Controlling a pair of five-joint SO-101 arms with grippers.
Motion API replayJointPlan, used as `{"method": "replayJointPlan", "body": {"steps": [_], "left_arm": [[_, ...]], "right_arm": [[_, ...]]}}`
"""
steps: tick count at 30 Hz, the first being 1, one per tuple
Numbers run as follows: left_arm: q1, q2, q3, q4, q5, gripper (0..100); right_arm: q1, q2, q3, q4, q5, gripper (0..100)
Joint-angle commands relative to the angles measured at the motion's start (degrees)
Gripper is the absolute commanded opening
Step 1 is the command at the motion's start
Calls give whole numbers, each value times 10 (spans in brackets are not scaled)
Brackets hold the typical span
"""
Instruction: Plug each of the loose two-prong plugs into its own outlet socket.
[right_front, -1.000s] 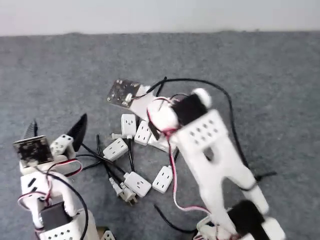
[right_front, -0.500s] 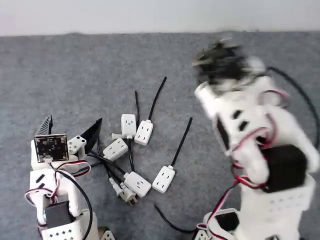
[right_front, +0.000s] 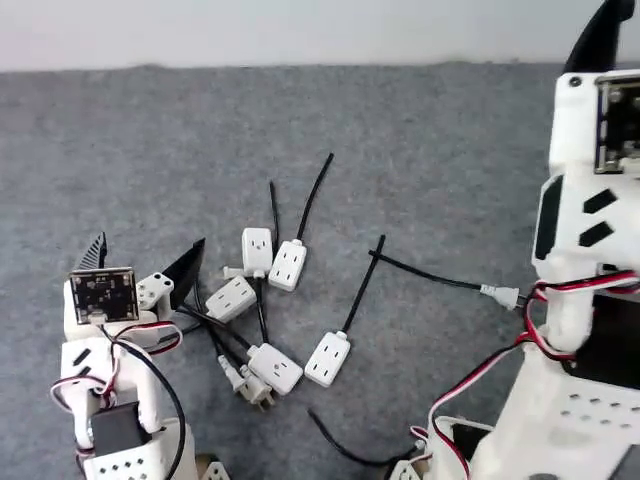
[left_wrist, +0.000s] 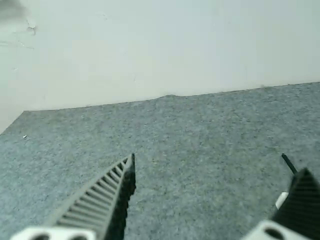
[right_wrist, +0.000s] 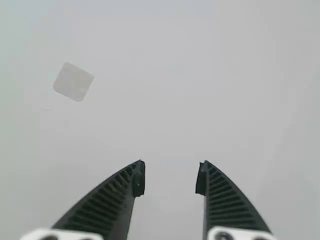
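Note:
Several white outlet sockets lie in a cluster mid-carpet: one (right_front: 257, 246), a second (right_front: 288, 264) beside it, a third (right_front: 231, 297), and others (right_front: 274, 367) (right_front: 328, 358) nearer the front, each with a black cable. A two-prong plug (right_front: 256, 391) lies by the front sockets. Another plug (right_front: 503, 295) rests beside the right arm (right_front: 590, 220), its cable running back toward the cluster. My left gripper (right_front: 140, 258) (left_wrist: 215, 175) is wide open just left of the sockets, holding nothing. My right gripper (right_wrist: 170, 175) is open and empty, raised high and facing the wall.
Grey carpet (right_front: 150, 140) covers the table up to a pale wall (right_front: 300, 30) at the back. The right arm's base and red-and-white wires (right_front: 480, 390) stand at the front right. A loose black cable (right_front: 340, 445) curls near the front edge.
The right arm swung up and to the right, away from the sockets, dragging one plug and its cable to the right. The left gripper turned slightly toward the sockets, then stayed still.

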Motion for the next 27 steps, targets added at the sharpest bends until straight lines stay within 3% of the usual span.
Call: {"method": "replayJointPlan", "body": {"steps": [1, 14, 27], "left_arm": [[4, -5, -6, -4, -9, 445], [4, -5, -5, -4, -9, 445], [4, -5, 7, -15, -10, 445]], "right_arm": [[7, -16, -35, -15, -4, 173], [6, -63, -46, -83, 98, 173], [3, -62, -46, 100, 61, 285]]}}
